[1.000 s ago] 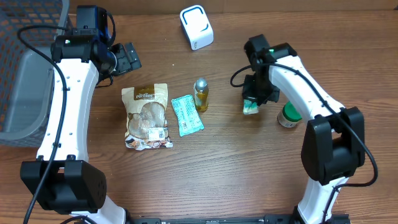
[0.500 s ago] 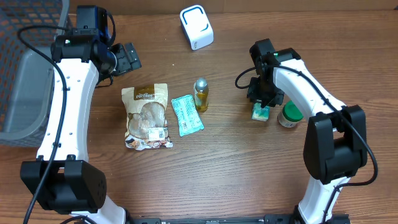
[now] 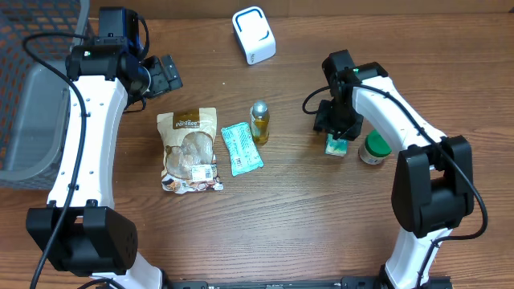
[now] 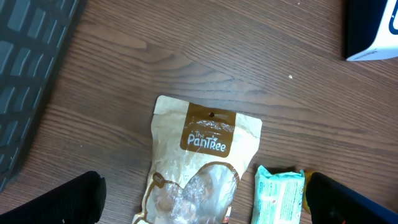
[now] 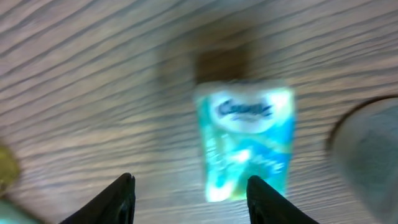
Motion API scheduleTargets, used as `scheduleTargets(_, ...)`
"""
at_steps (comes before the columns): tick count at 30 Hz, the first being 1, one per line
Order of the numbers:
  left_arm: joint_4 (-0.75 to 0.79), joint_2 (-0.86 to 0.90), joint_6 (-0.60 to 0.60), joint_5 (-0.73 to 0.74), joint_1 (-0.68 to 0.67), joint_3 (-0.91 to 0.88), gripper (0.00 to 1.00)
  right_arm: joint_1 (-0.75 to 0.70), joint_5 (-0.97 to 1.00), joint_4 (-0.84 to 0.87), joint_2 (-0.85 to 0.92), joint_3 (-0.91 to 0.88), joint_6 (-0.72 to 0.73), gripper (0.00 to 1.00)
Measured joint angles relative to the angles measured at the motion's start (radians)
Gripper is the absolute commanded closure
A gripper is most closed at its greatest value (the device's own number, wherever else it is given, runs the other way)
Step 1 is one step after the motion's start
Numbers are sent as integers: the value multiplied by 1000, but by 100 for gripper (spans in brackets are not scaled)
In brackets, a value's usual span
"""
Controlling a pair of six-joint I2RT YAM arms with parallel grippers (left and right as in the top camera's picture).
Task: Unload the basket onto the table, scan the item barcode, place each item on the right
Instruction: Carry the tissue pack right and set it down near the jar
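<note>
A small teal packet (image 3: pixel 337 145) lies on the wooden table beside a green-lidded jar (image 3: pixel 373 148). My right gripper (image 3: pixel 332 127) hovers just above and left of it, open and holding nothing. The right wrist view is blurred; there the packet (image 5: pixel 245 143) lies free on the wood beyond my right gripper (image 5: pixel 193 202), partly ahead of the right fingertip (image 5: pixel 266 198). The white scanner (image 3: pixel 253 34) stands at the back centre. My left gripper (image 3: pixel 167 74) is wide open and empty above a Pantree pouch (image 4: pixel 199 162).
A second teal packet (image 3: pixel 241 148) and a small yellow bottle (image 3: pixel 259 121) lie between the pouch (image 3: pixel 190 150) and my right arm. A dark mesh basket (image 3: pixel 32 88) fills the left edge. The scanner's corner (image 4: pixel 373 28) shows at the left wrist view's top right.
My right gripper carried the small teal packet to the right, set it beside the jar and opened. It now sits slightly back to the left of the packet. The left arm stayed still.
</note>
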Motion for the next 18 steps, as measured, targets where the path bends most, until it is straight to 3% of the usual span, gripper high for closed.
scheduleTargets(6,0,0,0,0,0,0,0,29,-79,7,0,-2,-4,87)
scheduleTargets(9,0,0,0,0,0,0,0,47,-94,43,0,-13,-5,96)
scheduleTargets(18,0,0,0,0,0,0,1,66,-108,168,0,-145,-1,96)
